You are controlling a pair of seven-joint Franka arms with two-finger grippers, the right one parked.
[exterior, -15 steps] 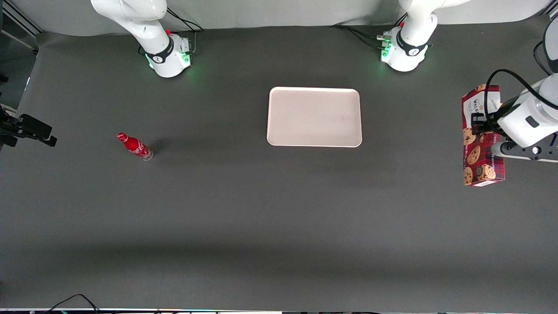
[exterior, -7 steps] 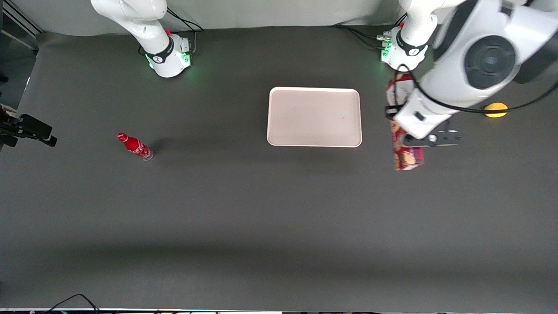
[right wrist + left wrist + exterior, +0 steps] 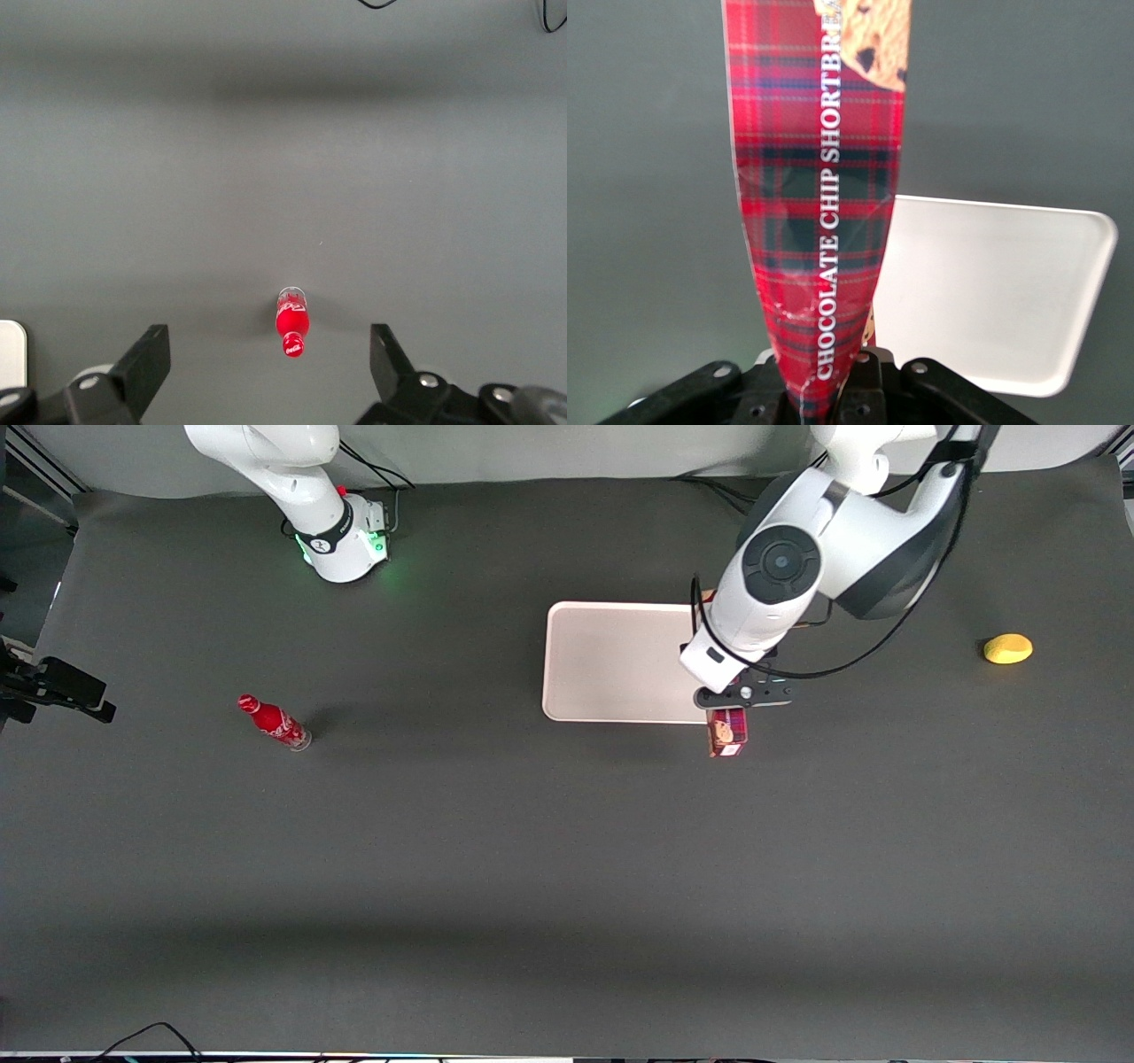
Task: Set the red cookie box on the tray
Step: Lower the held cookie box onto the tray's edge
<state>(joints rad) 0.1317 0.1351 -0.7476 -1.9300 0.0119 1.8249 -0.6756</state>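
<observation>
Holding the red cookie box [image 3: 726, 737] aloft, my gripper [image 3: 824, 390] hangs over the working-arm end of the tray [image 3: 611, 660], close to the tray's corner that lies nearer the front camera. From the front, most of the box is hidden under the wrist; only its lower end shows, poking out just past the tray's rim and off the table. From the wrist camera I see the fingers pinched hard on the carton's narrow plaid side, which is creased and squeezed in where they grip. White lettering reading "chocolate chip shortbread" runs along that side, and a printed cookie shows at the box's outer end. Below the box, the wrist camera shows the tray [image 3: 992, 292], pale with rounded corners, partly covered by the carton. A yellow, lemon-like object [image 3: 1007, 648] lies well away from the gripper toward the working arm's end of the table. A small red soda bottle [image 3: 273, 722] stands far off toward the parked arm's end.
</observation>
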